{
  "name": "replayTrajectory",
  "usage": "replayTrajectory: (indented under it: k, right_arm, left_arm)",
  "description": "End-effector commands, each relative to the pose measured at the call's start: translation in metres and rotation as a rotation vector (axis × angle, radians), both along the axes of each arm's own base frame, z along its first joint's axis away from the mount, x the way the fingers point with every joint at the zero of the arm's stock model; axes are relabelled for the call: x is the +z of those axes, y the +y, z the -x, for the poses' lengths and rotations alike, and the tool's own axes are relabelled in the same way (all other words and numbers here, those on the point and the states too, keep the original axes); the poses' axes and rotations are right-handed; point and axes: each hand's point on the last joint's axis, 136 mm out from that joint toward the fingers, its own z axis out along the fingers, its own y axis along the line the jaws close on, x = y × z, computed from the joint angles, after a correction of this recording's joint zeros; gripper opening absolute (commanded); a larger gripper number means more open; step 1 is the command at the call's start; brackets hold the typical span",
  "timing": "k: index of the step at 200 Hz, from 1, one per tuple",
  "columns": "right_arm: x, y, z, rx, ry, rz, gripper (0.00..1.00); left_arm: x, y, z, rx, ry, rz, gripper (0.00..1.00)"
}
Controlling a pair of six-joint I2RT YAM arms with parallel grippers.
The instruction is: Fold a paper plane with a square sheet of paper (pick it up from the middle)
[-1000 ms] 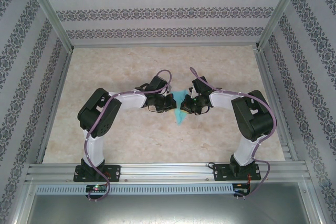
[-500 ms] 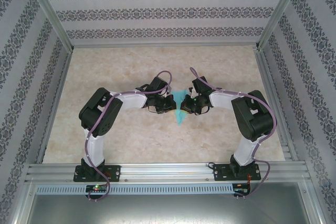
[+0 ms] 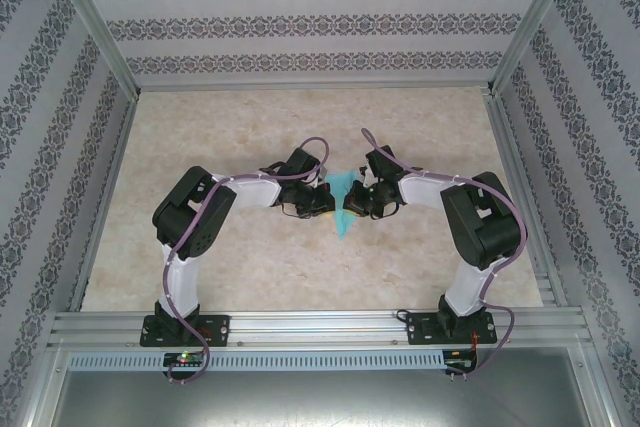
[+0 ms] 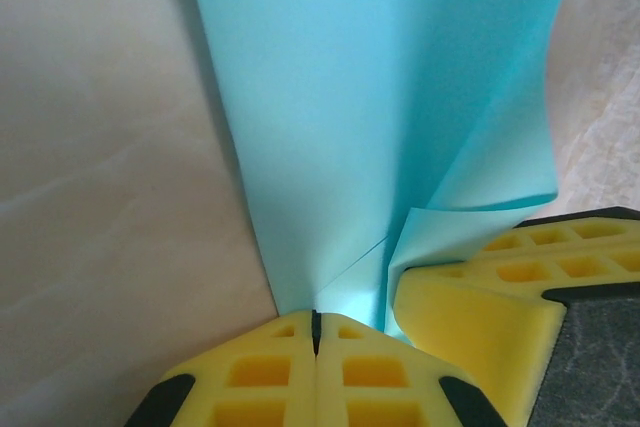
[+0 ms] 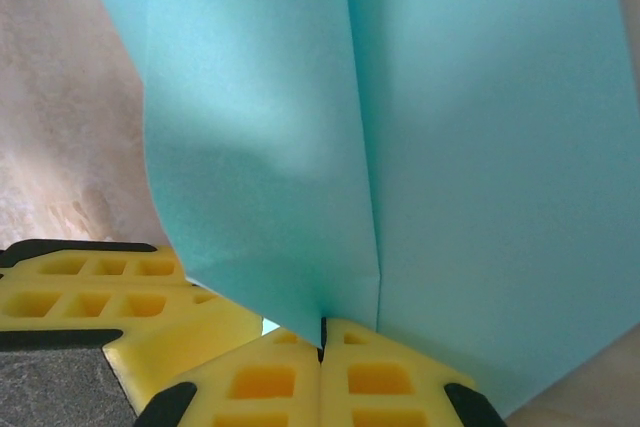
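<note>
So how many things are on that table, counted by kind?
Paper: 1
Robot arms: 2 (left arm, right arm)
Total: 3

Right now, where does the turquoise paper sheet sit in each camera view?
Top external: the turquoise paper sheet is at table centre, between the left end effector and the right end effector.
Left wrist: it fans upward from the closed yellow fingertips, across the centre and right.
Right wrist: it rises from the fingertips, across the centre and right.
Shared landmark: the beige marbled tabletop.
</note>
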Motion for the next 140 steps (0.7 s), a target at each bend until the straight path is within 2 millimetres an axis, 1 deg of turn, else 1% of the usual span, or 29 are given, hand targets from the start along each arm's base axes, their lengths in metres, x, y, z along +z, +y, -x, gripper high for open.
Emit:
replayTrajectory:
  k: [1, 40, 93, 140]
  right_arm:
    - [0.017, 0.011, -0.005, 0.024, -0.036, -0.024, 0.03]
    - [0.018, 0.017, -0.005, 0.034, -0.034, -0.038, 0.03]
    - [0.017, 0.028, -0.003, 0.057, -0.021, -0.059, 0.04]
    - [0.006, 0.028, -0.001, 0.05, 0.005, -0.047, 0.05]
  left_arm:
    - [-0.026, 0.012, 0.013, -0.021, 0.038, -0.099, 0.0]
    - [-0.034, 0.013, 0.014, -0.033, 0.046, -0.104, 0.0]
    - [-0.034, 0.01, 0.013, -0.036, 0.043, -0.081, 0.0]
    - [-0.029, 0.009, 0.012, -0.031, 0.041, -0.047, 0.0]
